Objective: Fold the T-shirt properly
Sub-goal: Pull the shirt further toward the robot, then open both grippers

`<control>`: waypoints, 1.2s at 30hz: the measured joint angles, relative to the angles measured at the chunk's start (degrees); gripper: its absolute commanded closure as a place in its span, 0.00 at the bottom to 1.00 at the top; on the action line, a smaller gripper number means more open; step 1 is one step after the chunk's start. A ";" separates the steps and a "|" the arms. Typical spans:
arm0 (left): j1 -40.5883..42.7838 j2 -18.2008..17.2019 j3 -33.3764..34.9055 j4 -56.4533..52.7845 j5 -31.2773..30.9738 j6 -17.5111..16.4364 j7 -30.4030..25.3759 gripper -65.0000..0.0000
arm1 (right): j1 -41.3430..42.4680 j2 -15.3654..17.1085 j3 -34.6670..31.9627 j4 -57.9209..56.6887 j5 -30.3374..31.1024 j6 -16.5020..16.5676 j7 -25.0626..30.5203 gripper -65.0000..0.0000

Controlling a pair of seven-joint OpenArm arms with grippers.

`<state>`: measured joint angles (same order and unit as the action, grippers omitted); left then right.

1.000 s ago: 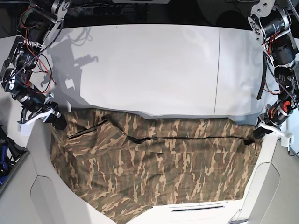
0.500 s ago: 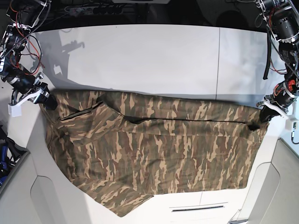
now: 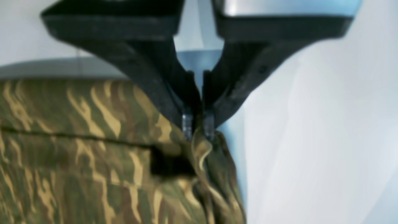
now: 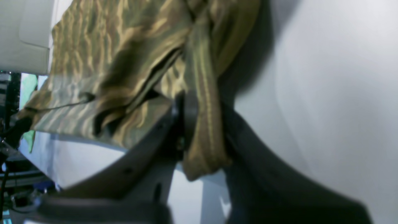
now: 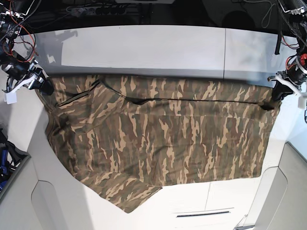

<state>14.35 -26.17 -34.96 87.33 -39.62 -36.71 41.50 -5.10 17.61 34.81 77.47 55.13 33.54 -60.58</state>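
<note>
Stretching crosswise over the table's (image 5: 144,48) middle, the T-shirt (image 5: 158,139) is hanging between the left gripper (image 5: 277,94) and right gripper (image 5: 44,86), each clamping one corner.

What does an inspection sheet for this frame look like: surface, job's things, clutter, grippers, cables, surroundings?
Surface: white table, bare along the far side, seam line toward one end.
Job's things: T-shirt, camouflage, stretched wide between the two arms, its near part lying on the table top.
Clutter: nothing seen.
Grippers: left gripper shut on one T-shirt corner; right gripper shut on a bunched T-shirt edge.
Cables: red and black wires on the right arm; a black strap hanging by the left arm.
Surroundings: pale panels at the front corners.
</note>
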 measured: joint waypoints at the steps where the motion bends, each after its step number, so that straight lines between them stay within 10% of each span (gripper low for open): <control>1: 0.92 0.00 -0.24 0.96 0.07 0.00 0.11 1.00 | -0.17 0.04 0.35 0.00 0.15 0.00 -0.61 1.00; 36: 14.99 4.94 -4.39 7.58 -5.03 -2.38 3.30 1.00 | -15.56 1.16 5.31 10.97 5.42 0.81 -3.61 1.00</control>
<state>29.34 -21.23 -39.35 94.91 -44.64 -39.09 44.80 -20.67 18.76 40.12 88.44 60.55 34.35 -64.18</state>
